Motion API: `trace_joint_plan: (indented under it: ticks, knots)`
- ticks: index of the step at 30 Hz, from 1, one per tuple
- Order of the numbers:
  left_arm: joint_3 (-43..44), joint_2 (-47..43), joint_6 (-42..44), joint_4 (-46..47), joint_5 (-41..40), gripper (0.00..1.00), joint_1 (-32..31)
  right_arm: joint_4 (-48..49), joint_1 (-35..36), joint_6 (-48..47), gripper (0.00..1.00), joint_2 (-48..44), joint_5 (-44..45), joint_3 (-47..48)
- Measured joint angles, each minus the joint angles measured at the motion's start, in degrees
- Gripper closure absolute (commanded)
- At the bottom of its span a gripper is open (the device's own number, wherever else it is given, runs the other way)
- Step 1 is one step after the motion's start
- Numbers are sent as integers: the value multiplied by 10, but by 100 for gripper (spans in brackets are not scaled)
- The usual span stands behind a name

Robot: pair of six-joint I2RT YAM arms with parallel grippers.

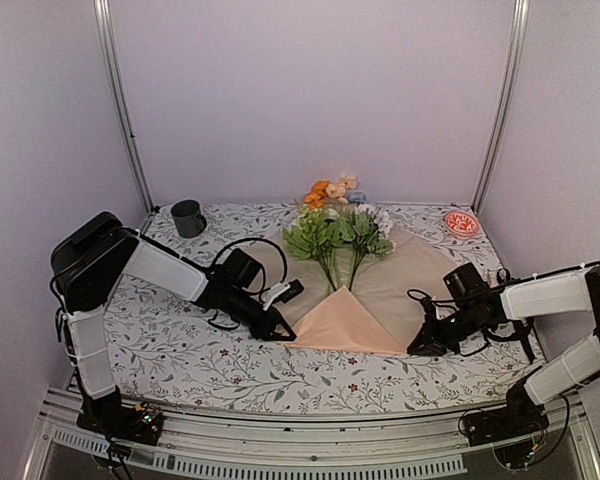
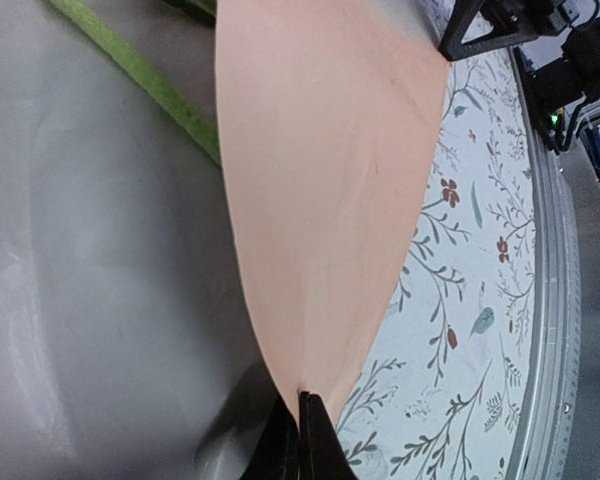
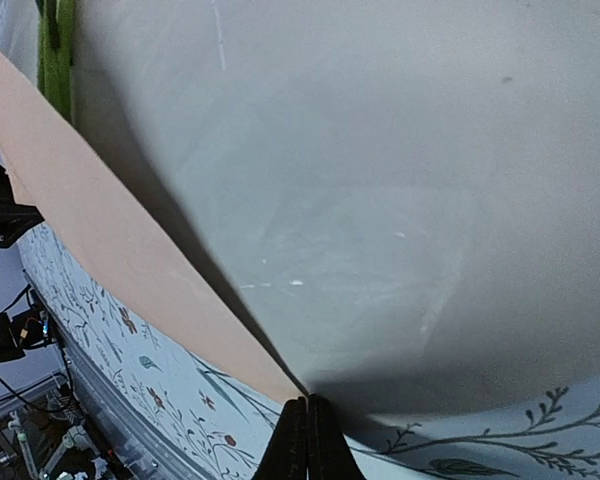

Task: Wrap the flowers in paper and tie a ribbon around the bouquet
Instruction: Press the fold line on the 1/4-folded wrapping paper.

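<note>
Top external: jaws pressed together on each side, left gripper pinching the paper at its 8 o'clock, right gripper at 4; flowers lie at 12.

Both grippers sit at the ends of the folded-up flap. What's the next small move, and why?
Probably raise the right gripper slightly and draw its fold end across the stems toward the left gripper. Both grippers are shut on the ends of the fold, the peach flap already covers the flowers' lower stems, and the paper's sides lie flat, unwrapped.
</note>
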Motion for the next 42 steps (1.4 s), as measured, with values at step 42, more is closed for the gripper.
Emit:
trace_joint_plan:
  ticks: [42]
  knots:
    - [1,-83,-84,-167,-146,76,10,73,148,-41,99,155,23,130]
